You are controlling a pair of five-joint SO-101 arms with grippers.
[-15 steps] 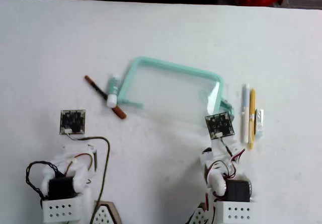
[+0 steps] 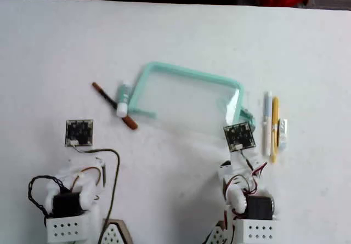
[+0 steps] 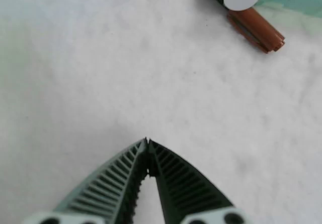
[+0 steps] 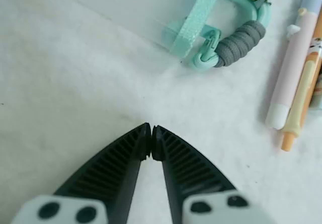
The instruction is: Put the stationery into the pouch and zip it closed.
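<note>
- A clear flat pouch with mint-green trim (image 2: 186, 98) lies in the middle of the white bench (image 2: 55, 46).
- A brown pen (image 2: 114, 105) and a white-capped tube (image 2: 123, 100) lie just left of it.
- A white pen (image 2: 267, 122) and a yellow pen (image 2: 275, 128) lie just right of it.
- The left hand (image 3: 147, 151) and the right hand (image 4: 151, 136) have their tips together, holding nothing.

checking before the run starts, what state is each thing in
clear pouch with teal trim, flat, empty
brown pen, outside pouch
white-capped tube, across brown pen
pale pink pen, outside pouch
yellow pen, outside pouch
left gripper, shut, empty
right gripper, shut, empty
</note>
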